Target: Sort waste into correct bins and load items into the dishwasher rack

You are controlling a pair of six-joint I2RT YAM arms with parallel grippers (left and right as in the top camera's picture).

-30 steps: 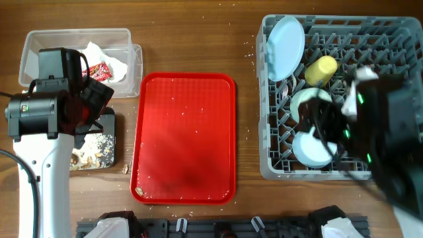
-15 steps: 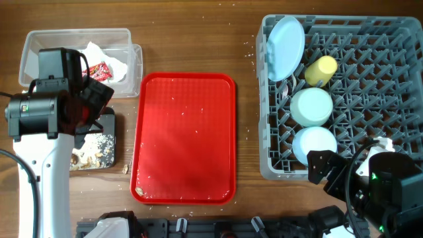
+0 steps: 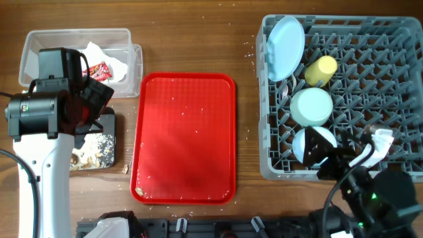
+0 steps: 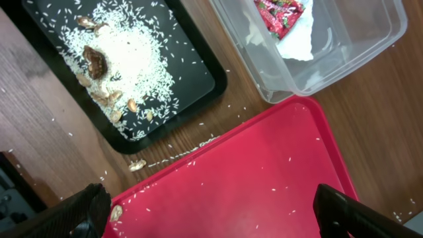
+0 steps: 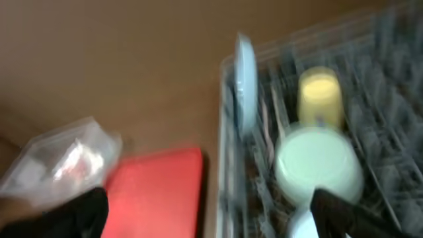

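Observation:
The grey dishwasher rack (image 3: pixel 396 59) at the right holds the light blue plate (image 3: pixel 285 46) on edge, the yellow cup (image 3: pixel 320 70), the pale green bowl (image 3: pixel 311 106) and the light blue bowl (image 3: pixel 301 143). My right gripper (image 3: pixel 325 156) is open and empty at the rack's front edge, partly over the light blue bowl. The clear tub (image 3: pixel 33 53) holds the white napkin (image 3: pixel 109 56) and red wrapper (image 3: pixel 100 70). The black tray (image 4: pixel 198 53) holds food scraps (image 4: pixel 99 66). My left gripper (image 4: pixel 211 208) is open and empty near the black tray. I cannot make out the fork or spoon.
The flat red serving tray (image 3: pixel 185 139) lies in the middle, sprinkled with rice grains. Loose crumbs lie on the wooden table between the black tray and the red tray (image 4: pixel 264 172). My left arm (image 3: pixel 46 119) covers part of the black tray in the overhead view.
My right arm has pulled back from over the rack to the table's front right, then edged toward the rack's front edge. The left arm has not moved.

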